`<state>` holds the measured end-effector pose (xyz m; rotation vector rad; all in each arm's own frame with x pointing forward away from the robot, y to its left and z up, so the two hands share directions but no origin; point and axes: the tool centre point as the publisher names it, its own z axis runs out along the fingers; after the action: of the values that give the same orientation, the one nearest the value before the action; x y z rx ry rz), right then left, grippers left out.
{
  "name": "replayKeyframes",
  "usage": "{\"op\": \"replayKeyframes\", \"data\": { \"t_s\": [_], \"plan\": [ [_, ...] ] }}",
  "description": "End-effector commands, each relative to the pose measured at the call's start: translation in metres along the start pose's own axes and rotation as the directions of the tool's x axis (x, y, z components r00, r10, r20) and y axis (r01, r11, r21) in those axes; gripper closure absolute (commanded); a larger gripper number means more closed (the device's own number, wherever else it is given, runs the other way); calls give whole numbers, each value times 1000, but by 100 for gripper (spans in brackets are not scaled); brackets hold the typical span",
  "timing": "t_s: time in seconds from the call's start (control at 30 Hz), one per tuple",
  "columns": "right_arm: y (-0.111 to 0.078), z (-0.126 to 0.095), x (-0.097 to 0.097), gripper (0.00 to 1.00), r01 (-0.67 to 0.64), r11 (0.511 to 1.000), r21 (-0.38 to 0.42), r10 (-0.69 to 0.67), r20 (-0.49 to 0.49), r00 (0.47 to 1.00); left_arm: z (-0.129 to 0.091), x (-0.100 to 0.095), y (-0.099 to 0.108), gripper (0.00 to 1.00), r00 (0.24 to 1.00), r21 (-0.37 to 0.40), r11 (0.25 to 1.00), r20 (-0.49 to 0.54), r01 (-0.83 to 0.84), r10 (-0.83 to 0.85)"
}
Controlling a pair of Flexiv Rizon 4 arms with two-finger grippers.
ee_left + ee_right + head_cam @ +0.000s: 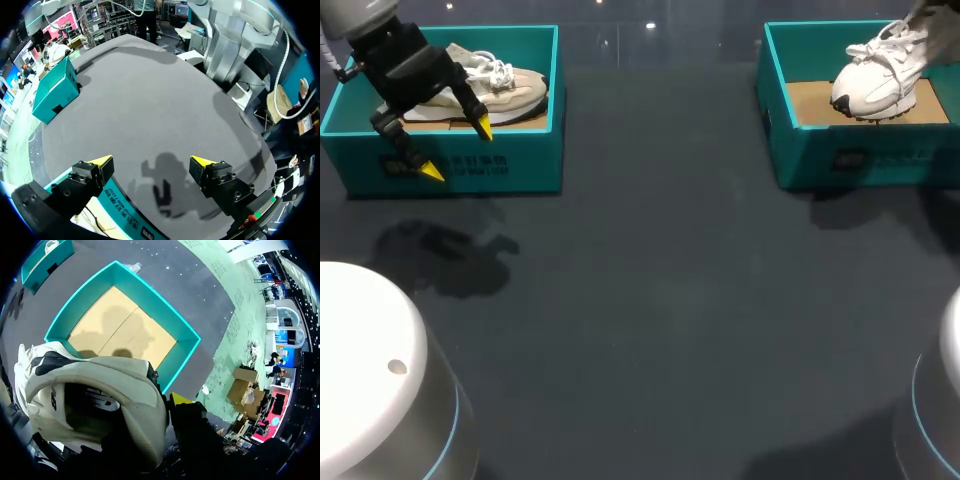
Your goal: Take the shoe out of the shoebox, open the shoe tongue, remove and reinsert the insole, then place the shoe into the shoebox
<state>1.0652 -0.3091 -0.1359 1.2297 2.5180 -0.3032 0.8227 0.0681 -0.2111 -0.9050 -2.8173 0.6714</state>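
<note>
A white shoe (876, 75) hangs toe-down over the right teal shoebox (800, 150), its toe near the cardboard floor. My right gripper (920, 22) is shut on its heel at the view's top right corner. In the right wrist view the heel (100, 405) fills the space at my right gripper (165, 405), with only one yellow fingertip (180, 399) showing, and the right shoebox (175, 360) lies below. A beige shoe (495, 85) lies in the left teal shoebox (520, 165). My left gripper (458, 150) stands open over that box's front wall, holding nothing.
In the left wrist view my left gripper (151, 162) looks out over the dark table, with the left shoebox's front wall (122, 212) under it and the right shoebox (52, 92) far across. The dark tabletop (660, 300) stretches between the boxes.
</note>
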Motion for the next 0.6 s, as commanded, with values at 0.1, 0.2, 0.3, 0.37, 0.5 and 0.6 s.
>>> {"op": "replayKeyframes", "data": {
  "t_s": [0.1,0.2,0.3,0.37,0.5,0.6],
  "plan": [
    [-5,6,-8,100,-338,930,147,353,-93,931,-1,0,0,0,1000,-2,1000,-2,0,0],
    [-5,6,-8,100,-338,930,147,353,-93,931,-1,0,0,0,1000,-2,1000,-2,0,0],
    [-5,6,-8,100,-338,930,147,353,-93,931,-1,0,0,0,1000,-2,1000,-2,0,0],
    [-5,6,-8,100,-338,930,147,353,-93,931,-1,0,0,0,1000,-2,1000,-2,0,0],
    [-5,6,-8,100,-338,930,147,353,-93,931,-1,0,0,0,1000,-2,1000,-2,0,0],
    [-7,10,-9,100,-369,921,127,381,-82,921,-1,0,0,0,1000,-2,1000,-2,0,0]
  ]
}}
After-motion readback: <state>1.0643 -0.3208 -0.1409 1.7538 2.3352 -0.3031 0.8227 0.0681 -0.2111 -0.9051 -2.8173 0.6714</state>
